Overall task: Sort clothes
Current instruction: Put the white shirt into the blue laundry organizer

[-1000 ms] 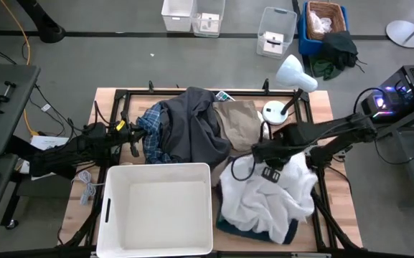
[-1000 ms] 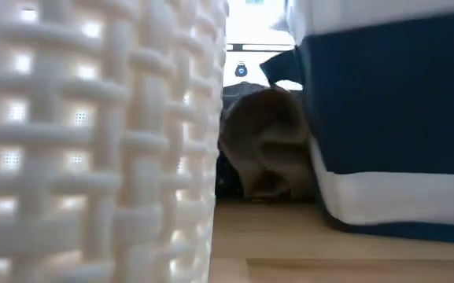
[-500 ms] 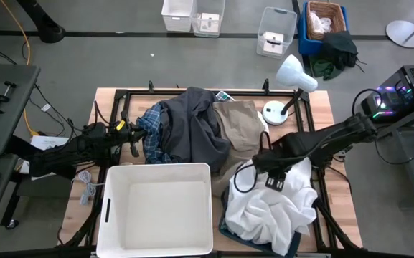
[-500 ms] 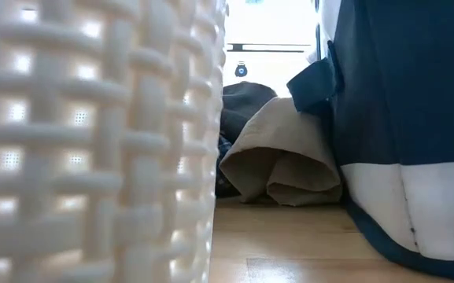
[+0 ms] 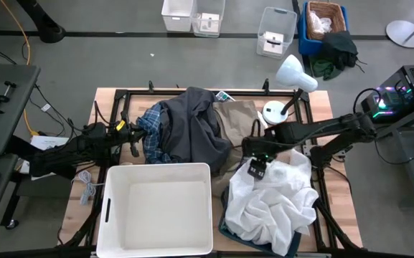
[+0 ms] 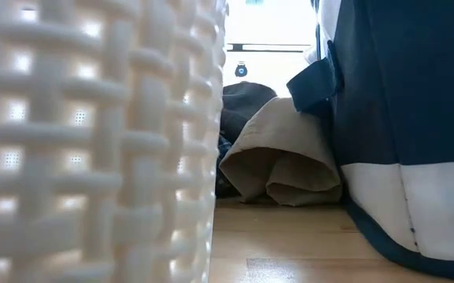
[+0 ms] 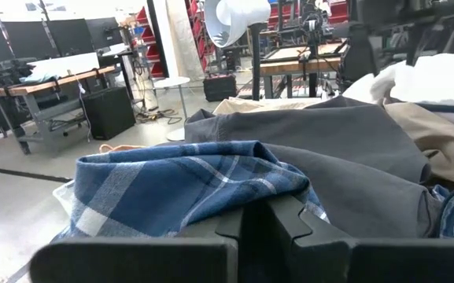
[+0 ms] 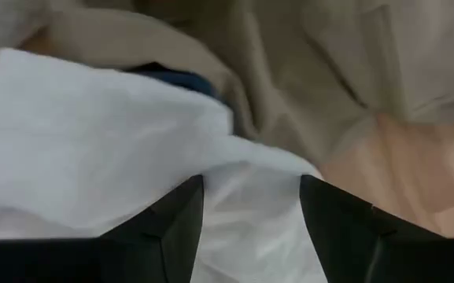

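Note:
The white garment (image 5: 273, 204) lies heaped on a blue-and-white fabric bin (image 6: 404, 118) at the near right. My right gripper (image 5: 250, 153) hovers open over its far left edge, next to the beige khaki garment (image 5: 237, 118). The dark grey garment (image 5: 192, 129) lies over the blue-and-white plaid shirt (image 5: 151, 140) at the far middle. At the plaid shirt's left edge waits my left gripper (image 5: 132, 142), shut, with the plaid cloth (image 7: 179, 185) just ahead of its tips. My right gripper points down at the white garment's far edge (image 8: 250, 192), and a white fold lies between its spread fingers (image 8: 175, 224). Whether they touch the cloth, I cannot tell.
A white woven basket (image 5: 156, 208) fills the near middle of the table. A white desk lamp (image 5: 285, 82) stands at the far right. Bare wood shows between basket and bin (image 6: 289, 236). Boxes and a blue crate stand on the floor beyond the far edge.
My right gripper has opened and let go of the white garment, then gone toward the table's left and a little toward the far edge. The white garment has sunk onto the bin and drawn toward the near right. The bin has shifted rightward in the low view.

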